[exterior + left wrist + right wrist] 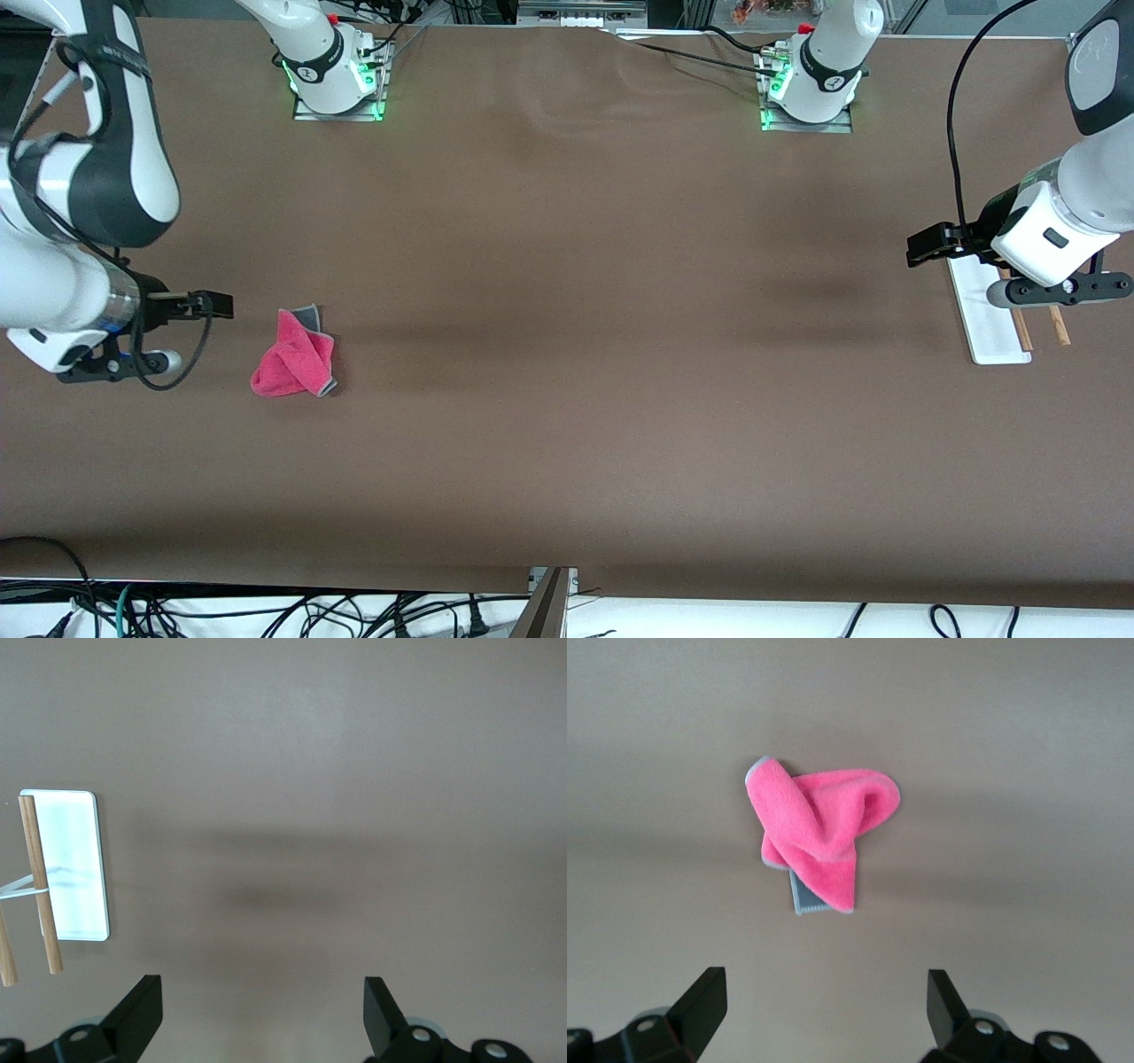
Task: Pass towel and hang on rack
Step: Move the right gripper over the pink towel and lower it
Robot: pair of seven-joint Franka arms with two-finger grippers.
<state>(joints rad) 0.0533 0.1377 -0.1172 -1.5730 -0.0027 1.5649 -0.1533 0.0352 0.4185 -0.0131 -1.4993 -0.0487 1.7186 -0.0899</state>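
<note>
Pink towel (295, 357) lies crumpled on the brown table (567, 399), at the right arm's end; folded over itself, a strip of grey backing and edging showing. Nothing touches it.

Right gripper (213, 305) hovers above the table just beside the towel, toward the right arm's end from it. Fingers spread wide, empty. In the right wrist view the towel (819, 833) sits ahead of the spread fingertips (704, 992), centred between them but apart. Likely staged for a straight reach onto the cloth; the bunched fold offers a raised ridge to pinch.

Rack (992, 310) lies well apart from the towel, at the left arm's end: white flat base, two thin wooden rods (1060, 326) along it. Towel and rack at opposite ends explains the handover, since neither arm looks placed to cover both.

Left gripper (927, 245) hangs over the table beside the rack's towel-facing edge, waiting. Fingers spread, holding nothing; rack (71, 864) off to one side in its wrist view.

Task not yet begun, by my reading.
</note>
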